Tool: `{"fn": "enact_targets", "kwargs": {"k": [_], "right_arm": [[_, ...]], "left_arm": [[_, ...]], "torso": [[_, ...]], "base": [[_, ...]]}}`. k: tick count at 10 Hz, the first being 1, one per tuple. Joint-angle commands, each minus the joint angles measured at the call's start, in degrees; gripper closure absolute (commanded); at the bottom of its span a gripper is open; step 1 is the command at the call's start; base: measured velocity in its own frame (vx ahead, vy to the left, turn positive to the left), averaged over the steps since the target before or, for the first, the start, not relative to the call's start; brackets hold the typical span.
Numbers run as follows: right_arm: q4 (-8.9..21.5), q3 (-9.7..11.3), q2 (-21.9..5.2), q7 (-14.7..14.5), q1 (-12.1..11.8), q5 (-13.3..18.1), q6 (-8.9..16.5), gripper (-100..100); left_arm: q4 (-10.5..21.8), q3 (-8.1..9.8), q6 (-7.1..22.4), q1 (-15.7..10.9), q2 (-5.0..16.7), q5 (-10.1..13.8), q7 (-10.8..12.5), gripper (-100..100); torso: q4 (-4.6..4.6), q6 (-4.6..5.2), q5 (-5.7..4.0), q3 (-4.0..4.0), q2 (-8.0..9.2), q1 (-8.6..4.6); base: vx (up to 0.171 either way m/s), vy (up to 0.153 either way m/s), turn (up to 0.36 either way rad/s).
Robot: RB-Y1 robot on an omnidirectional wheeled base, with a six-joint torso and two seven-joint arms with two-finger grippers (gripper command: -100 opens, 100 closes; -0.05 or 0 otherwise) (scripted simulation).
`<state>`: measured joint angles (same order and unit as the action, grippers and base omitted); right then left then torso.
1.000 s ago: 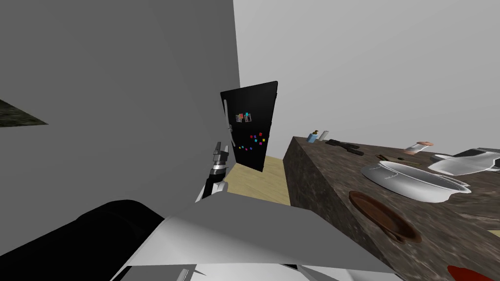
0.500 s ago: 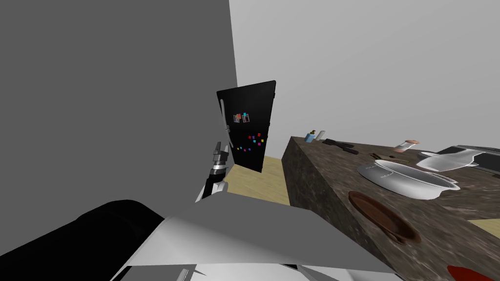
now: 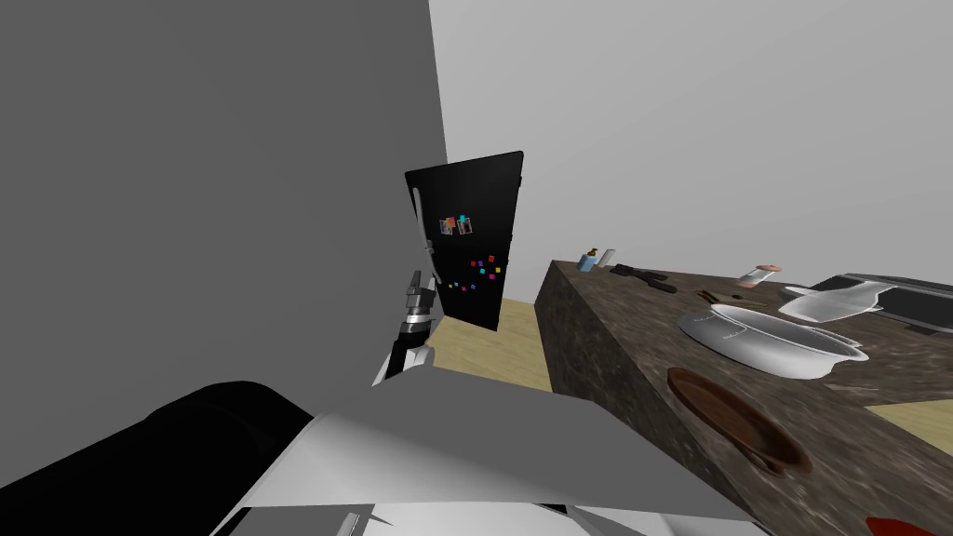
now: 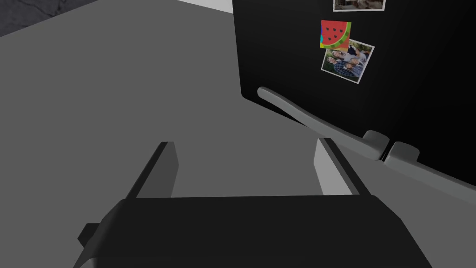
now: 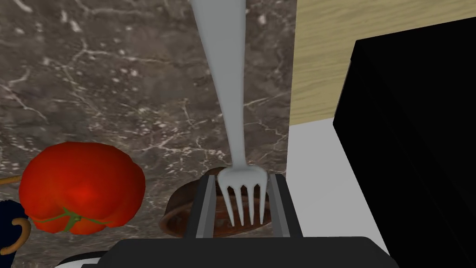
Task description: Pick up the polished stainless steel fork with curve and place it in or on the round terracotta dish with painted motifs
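grey, curved metal fork (image 5: pixel 232 93) is pinched at its tine end between the right gripper's (image 5: pixel 242 179) fingers, with the long handle poking toward the top of the right wrist frame. round reddish-brown dish (image 5: pixel 179 211) peeks out at bottom middle, right behind the tines, on the dark marbled stone surface (image 5: pixel 116 70). my worry: that grip looks way off the fork's balance point, so it could swing or slide out. the dish also sits close to the surface edge, so a sloppy drop might tip the handle over the rim. glossy red tomato (image 5: pixel 79 186) at lower left could get bumped. left gripper (image 4: pixel 245 143) has its fingers spread, facing the black fridge door (image 4: pixel 395 83).
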<state>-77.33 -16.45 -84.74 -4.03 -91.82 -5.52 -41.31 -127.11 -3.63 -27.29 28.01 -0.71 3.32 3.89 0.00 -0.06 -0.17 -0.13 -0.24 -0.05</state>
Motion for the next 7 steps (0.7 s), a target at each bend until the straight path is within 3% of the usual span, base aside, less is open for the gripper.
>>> {"fn": "enact_targets", "kwargs": {"k": [1, 3, 7], "right_arm": [[0.92, -1.41, -1.07, 0.1, -1.4, -0.79, -2.09, 100], [1.7, -3.82, -2.71, 0.24, -3.73, -1.85, -4.18, 100], [2.63, -7.87, -5.74, 1.57, -7.43, -2.55, -4.76, 100]], "left_arm": [[0.0, 0.0, 0.0, 0.0, 0.0, 0.0, 0.0, 0], [0.0, 0.0, 0.0, 0.0, 0.0, 0.0, 0.0, 0], [0.0, 0.0, 0.0, 0.0, 0.0, 0.0, 0.0, 0]], "torso": [[0.0, 0.0, 0.0, 0.0, 0.0, 0.0], [0.0, -0.02, 0.02, 0.0, 0.01, -0.03], [-0.04, -0.07, 0.03, -0.08, -0.12, -0.04]], "base": [[0.056, 0.005, -0.045], [0.067, -0.006, -0.052], [0.073, -0.008, -0.021]]}}
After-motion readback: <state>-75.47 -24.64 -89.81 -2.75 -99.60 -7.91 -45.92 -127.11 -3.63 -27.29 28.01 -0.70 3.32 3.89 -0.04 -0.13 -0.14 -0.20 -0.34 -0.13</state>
